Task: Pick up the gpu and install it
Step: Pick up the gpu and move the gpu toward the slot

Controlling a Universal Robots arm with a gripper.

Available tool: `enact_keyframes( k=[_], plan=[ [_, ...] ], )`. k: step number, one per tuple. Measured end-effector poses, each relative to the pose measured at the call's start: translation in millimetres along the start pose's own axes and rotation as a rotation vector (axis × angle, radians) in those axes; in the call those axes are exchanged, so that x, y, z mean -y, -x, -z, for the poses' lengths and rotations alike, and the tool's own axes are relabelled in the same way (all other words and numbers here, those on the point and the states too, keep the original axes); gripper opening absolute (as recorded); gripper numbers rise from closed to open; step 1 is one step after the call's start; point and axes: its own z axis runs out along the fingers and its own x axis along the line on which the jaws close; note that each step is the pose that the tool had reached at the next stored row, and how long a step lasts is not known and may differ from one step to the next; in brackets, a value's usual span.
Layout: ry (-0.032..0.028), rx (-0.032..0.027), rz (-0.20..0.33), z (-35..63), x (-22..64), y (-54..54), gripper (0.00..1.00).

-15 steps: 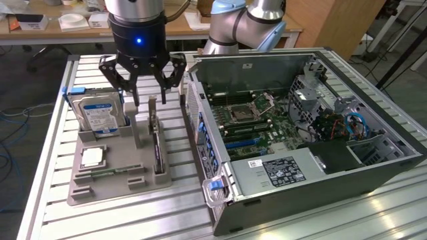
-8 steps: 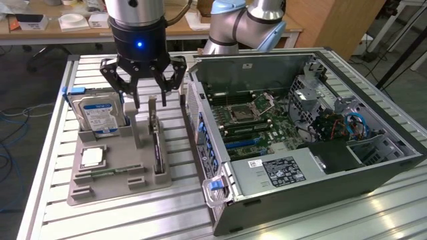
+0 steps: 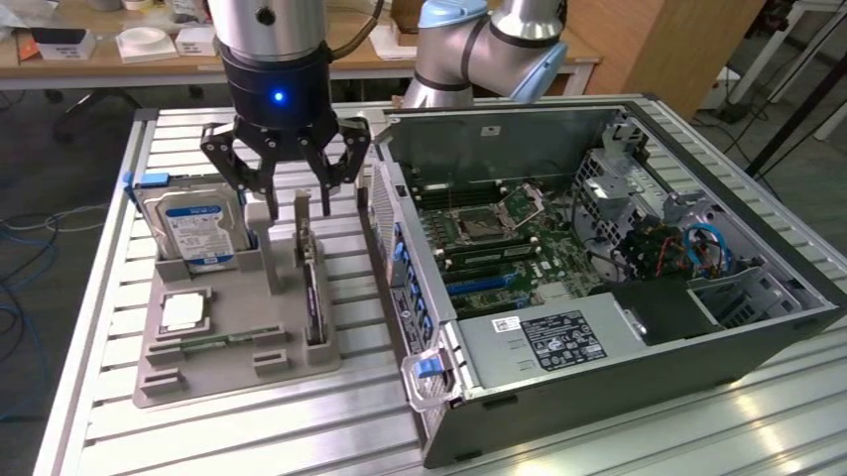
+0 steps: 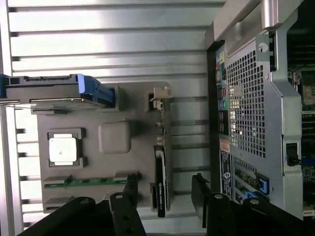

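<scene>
On the counter (image 3: 198,436), a grey holder (image 3: 238,372). Slotted on edge in it, the gpu (image 3: 313,288), lying lengthwise from the holder's near end to its far end, with the grey bracket at the far end. Above the card, toward that far end, the hand (image 3: 298,210). Hangs released, jaws spread wide to either flat side of the card, apart from it. On the exterior view's left, a drive (image 3: 196,233); on its right, the open case (image 3: 596,248).

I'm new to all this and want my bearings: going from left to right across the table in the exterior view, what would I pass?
Blue-labelled hard drive → gpu standing on edge → open computer case.
</scene>
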Motion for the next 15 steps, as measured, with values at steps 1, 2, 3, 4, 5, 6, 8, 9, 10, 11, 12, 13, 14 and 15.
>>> enact_keyframes(
  k=[1,2,3,4,5,6,8,9,10,11,12,13,14,15],
  plan=[
    [0.0,0.0,0.0,-0.8,0.0,0.1,0.56],
    [0.0001,0.0001,0.0,-1.6,0.0,0.2,0.56],
    [0.0,0.0001,0.0,-2.3,0.1,0.3,0.56],
    [-0.0001,0.0,0.0,-3.1,0.1,0.5,0.56],
    [-0.0001,-0.0001,0.0,-3.8,0.1,0.7,0.56],
    [-0.0001,0.0,0.0,-4.6,0.1,1.0,0.56],
    [0.0,0.0002,0.0,-6.2,0.2,1.3,0.56],
    [0.0,0.0002,0.0,-7.0,0.2,1.4,0.56],
    [-0.0004,0.0002,0.0,-7.8,0.2,1.4,0.56],
    [-0.0011,0.0002,0.0,-8.6,0.3,1.4,0.56],
    [-0.0018,0.0002,0.0,-9.3,0.3,1.4,0.56],
    [-0.0023,0.0002,0.0,-10.0,0.4,1.4,0.56],
    [-0.0026,0.0002,0.0,-10.7,0.4,1.5,0.56],
    [-0.0026,0.0003,0.0,-11.3,0.4,1.4,0.56]
  ],
)
